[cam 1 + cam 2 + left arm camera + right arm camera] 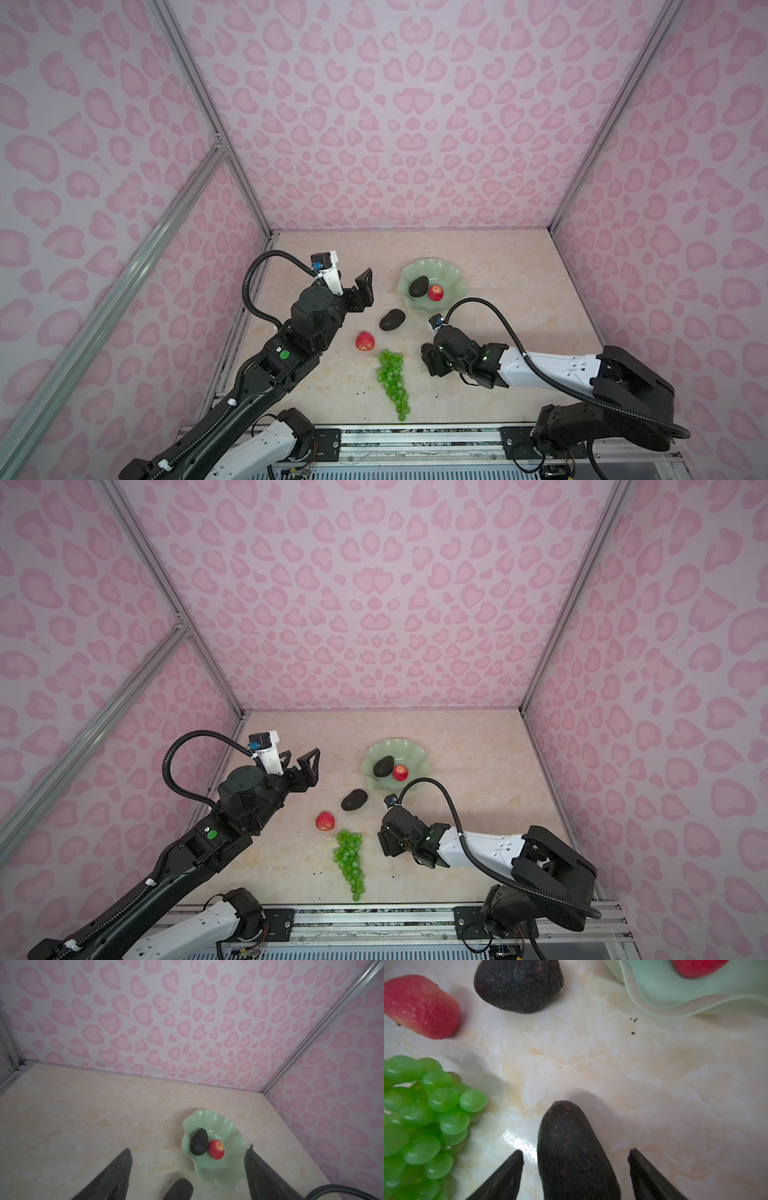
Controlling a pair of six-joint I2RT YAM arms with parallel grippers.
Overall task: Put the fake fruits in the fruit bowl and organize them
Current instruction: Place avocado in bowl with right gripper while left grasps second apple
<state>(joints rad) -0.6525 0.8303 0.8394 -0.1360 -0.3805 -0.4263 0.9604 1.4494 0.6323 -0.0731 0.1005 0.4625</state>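
The mint-green fruit bowl (pixel 415 266) (pixel 374 750) (pixel 228 1126) holds one dark avocado (pixel 418 286) (pixel 199 1142) and one red apple (pixel 435 293) (pixel 216 1149). On the table lie another avocado (pixel 392 319) (pixel 519 985), a second apple (pixel 365 341) (pixel 421 1006) and the green grapes (pixel 392 380) (pixel 421 1118). My right gripper (pixel 430 359) (pixel 576 1155) is low and open. A third avocado (pixel 575 1153) lies between its fingers with a gap on each side; the top views hide it. My left gripper (pixel 356 286) (pixel 189 1149) hangs open and empty, left of the bowl.
The pink patterned walls close in the back and both sides of the marble table (pixel 498 332). A metal rail (pixel 415 440) runs along the front edge. The right arm's black cable (pixel 490 311) loops over the bowl's near rim.
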